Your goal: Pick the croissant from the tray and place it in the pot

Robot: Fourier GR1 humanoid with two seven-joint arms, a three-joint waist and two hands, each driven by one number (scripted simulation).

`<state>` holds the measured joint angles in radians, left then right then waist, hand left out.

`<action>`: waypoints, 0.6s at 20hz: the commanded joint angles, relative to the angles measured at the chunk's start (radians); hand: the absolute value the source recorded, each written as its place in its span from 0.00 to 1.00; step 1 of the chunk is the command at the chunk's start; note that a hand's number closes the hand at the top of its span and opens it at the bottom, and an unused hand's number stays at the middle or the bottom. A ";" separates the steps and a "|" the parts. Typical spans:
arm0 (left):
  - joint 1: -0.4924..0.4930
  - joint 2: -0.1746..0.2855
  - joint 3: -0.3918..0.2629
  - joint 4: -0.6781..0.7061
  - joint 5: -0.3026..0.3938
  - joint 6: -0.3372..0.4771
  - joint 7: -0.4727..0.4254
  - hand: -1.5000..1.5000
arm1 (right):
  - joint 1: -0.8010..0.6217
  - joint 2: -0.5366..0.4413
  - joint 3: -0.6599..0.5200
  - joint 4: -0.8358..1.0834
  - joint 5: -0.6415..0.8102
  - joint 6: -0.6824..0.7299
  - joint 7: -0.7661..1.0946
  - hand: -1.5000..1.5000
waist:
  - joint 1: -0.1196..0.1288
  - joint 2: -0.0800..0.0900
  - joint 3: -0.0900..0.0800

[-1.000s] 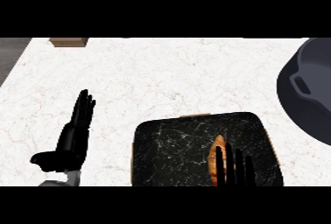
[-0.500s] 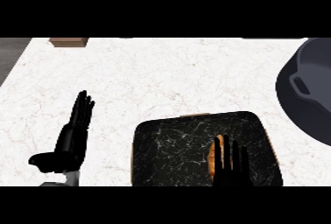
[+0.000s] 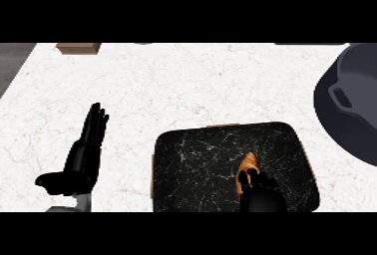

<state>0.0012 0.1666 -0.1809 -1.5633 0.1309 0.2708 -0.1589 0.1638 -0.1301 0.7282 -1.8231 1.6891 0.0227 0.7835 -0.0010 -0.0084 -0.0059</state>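
Note:
An orange-brown croissant [image 3: 248, 162] lies on the dark marbled tray [image 3: 206, 169] at the lower middle of the head view. My right hand [image 3: 261, 194] comes in from the bottom edge and sits over the croissant's near end, fingers curled down round it; only the pastry's far tip and left edge show. The large dark grey pot [image 3: 353, 104] stands at the right edge, cut off by the frame, well apart from the tray. My left hand [image 3: 80, 162] rests open on the counter left of the tray, fingers straight and pointing away.
The white marbled counter [image 3: 184, 84] stretches behind the tray. A small brown block [image 3: 77, 48] lies at the far left corner. The counter's left edge runs diagonally at the upper left.
My right hand's fingers were straight over the croissant; they have curled down onto it, covering more of it. The tray has slid slightly away; the left hand and pot have not moved.

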 commanded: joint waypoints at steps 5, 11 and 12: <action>-0.038 -0.006 0.008 -0.006 -0.013 -0.006 0.045 0.50 | -0.173 0.035 -0.192 0.080 -0.301 0.123 -0.197 1.00 | 0.021 0.018 0.007; -0.044 -0.011 0.000 -0.012 -0.026 -0.004 0.034 0.50 | -0.429 0.058 -0.455 0.283 -0.582 0.278 -0.346 1.00 | 0.040 0.021 0.007; -0.051 -0.029 -0.006 -0.012 -0.024 -0.003 0.030 0.50 | -0.477 0.050 -0.497 0.325 -0.599 0.254 -0.378 1.00 | 0.027 0.017 0.007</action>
<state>-0.0301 0.1500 -0.1883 -1.5692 0.1132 0.2557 -0.1448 -0.1228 -0.0768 0.4004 -1.6485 1.2115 0.2400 0.5061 0.0308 0.0041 -0.0052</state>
